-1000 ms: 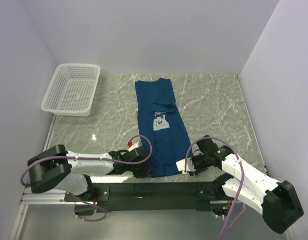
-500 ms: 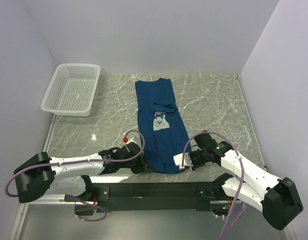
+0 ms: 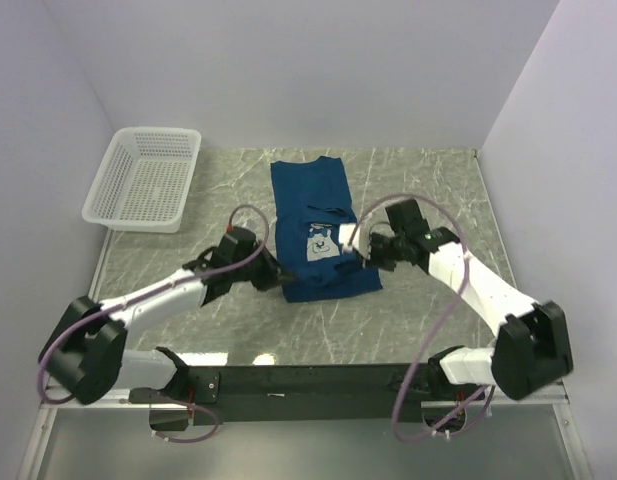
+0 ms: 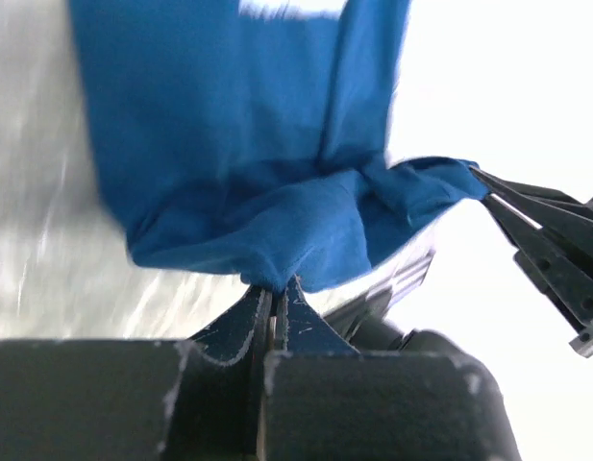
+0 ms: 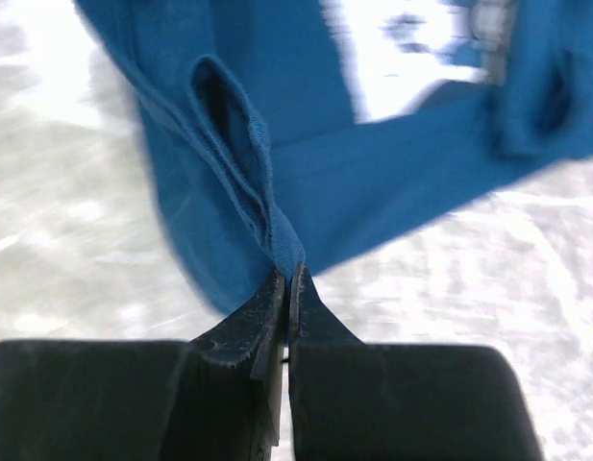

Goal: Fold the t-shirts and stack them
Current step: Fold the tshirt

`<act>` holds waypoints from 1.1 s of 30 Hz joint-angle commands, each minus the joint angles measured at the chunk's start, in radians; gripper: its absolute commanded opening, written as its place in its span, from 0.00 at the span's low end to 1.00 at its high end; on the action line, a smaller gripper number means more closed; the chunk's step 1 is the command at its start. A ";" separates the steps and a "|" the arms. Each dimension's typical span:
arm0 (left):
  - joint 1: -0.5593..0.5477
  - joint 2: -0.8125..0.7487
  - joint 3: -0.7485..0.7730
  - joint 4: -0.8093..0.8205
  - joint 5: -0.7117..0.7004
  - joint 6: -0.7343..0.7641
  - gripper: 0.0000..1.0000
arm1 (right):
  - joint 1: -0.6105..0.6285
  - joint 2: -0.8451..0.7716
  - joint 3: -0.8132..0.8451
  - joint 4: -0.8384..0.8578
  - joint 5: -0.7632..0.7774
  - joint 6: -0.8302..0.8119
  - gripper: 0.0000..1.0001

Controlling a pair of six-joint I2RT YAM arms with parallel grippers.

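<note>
From above, the navy t-shirt [image 3: 310, 195] lies lengthwise in the middle of the marble table [image 3: 438, 200], collar end towards the back wall, pale print [image 3: 321, 243] facing up. The left gripper [image 3: 272, 280] is at the cloth's left edge near the front, and the right gripper [image 3: 361, 250] is at its right edge, beside the print. The white mesh basket [image 3: 108, 214] sits well apart at the far left corner.

Over to the left wrist: the left gripper [image 4: 275, 290] has its jaws pressed together on a bunched fold of the t-shirt [image 4: 229, 134], cloth draping away from the tips. The dark tip of the right gripper [image 4: 490, 189] meets the far corner of the fabric.

Right wrist now: the right gripper [image 5: 285, 277] is nipped tight on a doubled ridge of the t-shirt [image 5: 392, 182], the fold rising straight from the closed tips, blurred marble beneath.
</note>
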 commanded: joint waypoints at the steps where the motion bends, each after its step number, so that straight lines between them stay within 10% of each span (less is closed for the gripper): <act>1: 0.110 0.091 0.118 0.044 0.097 0.128 0.01 | -0.036 0.110 0.113 0.135 0.041 0.120 0.00; 33: 0.369 0.654 0.670 -0.075 0.279 0.321 0.01 | -0.051 0.626 0.562 0.272 0.214 0.376 0.00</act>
